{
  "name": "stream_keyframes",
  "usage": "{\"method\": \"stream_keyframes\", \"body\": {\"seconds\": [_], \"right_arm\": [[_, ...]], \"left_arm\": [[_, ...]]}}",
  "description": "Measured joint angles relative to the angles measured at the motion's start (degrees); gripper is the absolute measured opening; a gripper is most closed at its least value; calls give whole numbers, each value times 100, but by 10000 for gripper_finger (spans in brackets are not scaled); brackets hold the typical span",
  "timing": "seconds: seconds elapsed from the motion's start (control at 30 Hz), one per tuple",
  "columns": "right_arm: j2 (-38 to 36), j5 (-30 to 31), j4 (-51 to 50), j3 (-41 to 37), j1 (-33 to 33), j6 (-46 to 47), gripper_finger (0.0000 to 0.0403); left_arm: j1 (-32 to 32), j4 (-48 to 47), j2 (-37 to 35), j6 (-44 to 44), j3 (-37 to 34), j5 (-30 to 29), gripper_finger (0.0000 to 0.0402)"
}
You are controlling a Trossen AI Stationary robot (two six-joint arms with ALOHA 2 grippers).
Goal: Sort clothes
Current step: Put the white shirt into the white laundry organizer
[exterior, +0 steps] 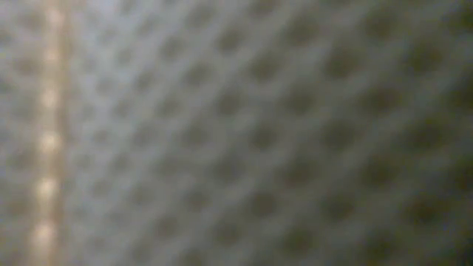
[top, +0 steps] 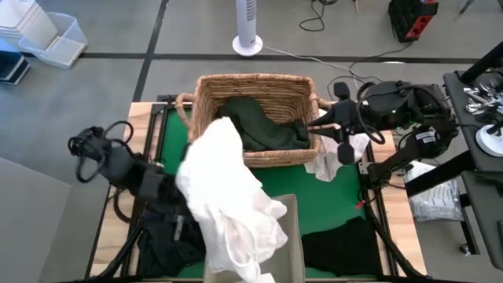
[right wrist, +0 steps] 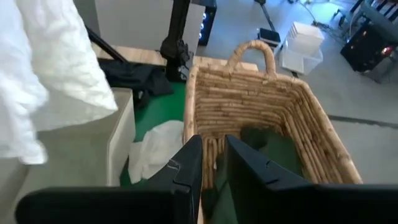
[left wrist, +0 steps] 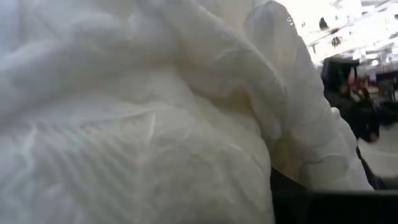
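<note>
A: Counting clothes: two white pieces, three dark ones. The left gripper (top: 185, 189), fingers pinched shut, is lifting the big white garment (top: 228, 196), hanging lengthwise toward the grey bin (top: 292, 236).

B: The right gripper (right wrist: 213, 177) is showing a narrow gap, hovering over the wicker basket (top: 206, 94) rim, dark green garment (top: 263, 126) just beyond its fingertips.

The floor is grey concrete (top: 118, 31) crossed by dark seam lines. A white pedestal tower fan (top: 247, 27) stands beyond the table; stacked white plastic bins (top: 43, 35) sit far left.
</note>
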Motion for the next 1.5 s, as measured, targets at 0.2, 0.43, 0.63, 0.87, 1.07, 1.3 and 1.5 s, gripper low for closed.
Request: {"method": "stream_keyframes", "body": {"seconds": [0.2,0.43,0.63,0.87,1.07,1.3,1.5], "right_arm": [[-101,0,-148,-9,0,127,58],[-90,2,-147,-132,0,118,52],[-94,0,-152,-466,0,182,54],[-94,0,-102,-687,0,190,47],[-94,274,-108,-793,0,167,49],[-94,287,-109,-811,0,109,43],[-94,289,-111,-813,0,122,43]], "left_arm": [[0,210,-75,-36,-527,-16,20],[0,1909,-315,-39,-1910,-154,20],[-1,3268,-720,-405,-3275,-163,20],[15,3311,-946,-751,-4018,-801,20],[15,3126,-883,-822,-4102,-1037,20],[13,1986,-867,-1538,-4104,-1036,20],[13,1452,-745,-1816,-4108,-1051,20]]}}
